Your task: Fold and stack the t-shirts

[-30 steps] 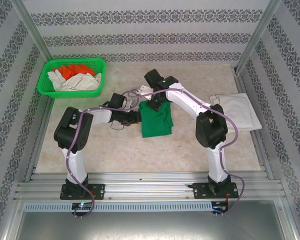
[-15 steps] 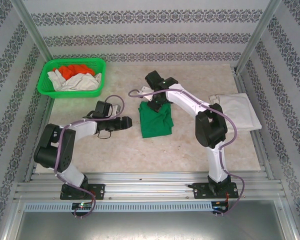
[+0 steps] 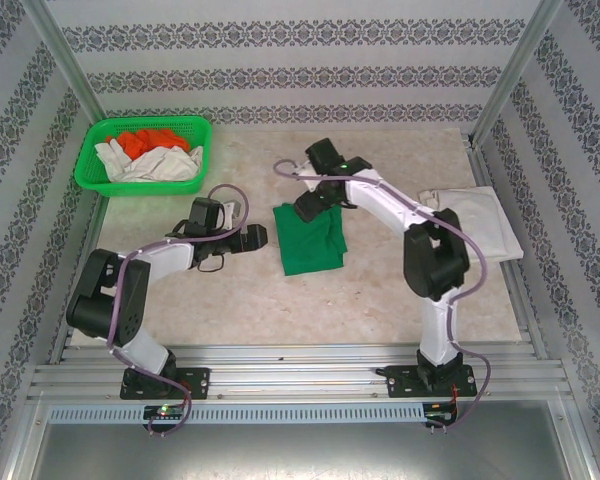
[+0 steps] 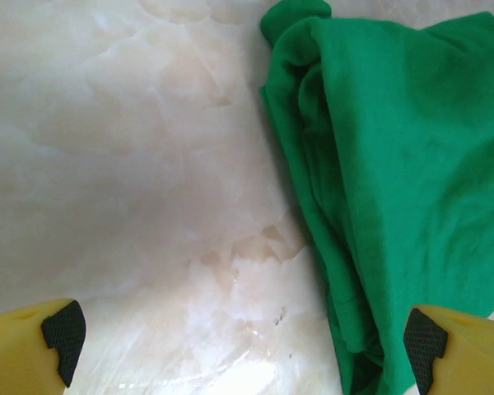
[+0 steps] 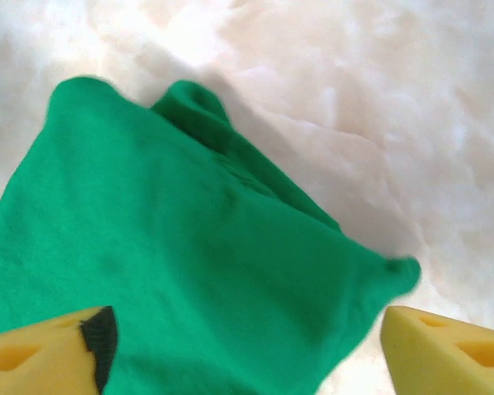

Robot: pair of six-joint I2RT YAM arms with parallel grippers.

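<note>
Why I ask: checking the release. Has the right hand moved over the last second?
Yes. The right hand shifted slightly right, away from the green basket, and now hangs open at the dark green t-shirt's far edge.

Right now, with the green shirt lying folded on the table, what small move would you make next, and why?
Probably lower the right fingers onto an edge of the green shirt and close them. It lies folded, the left fingers and the right ones stand open holding nothing, and a folded off-white shirt lies at the right of the table, a likely stacking spot.
</note>
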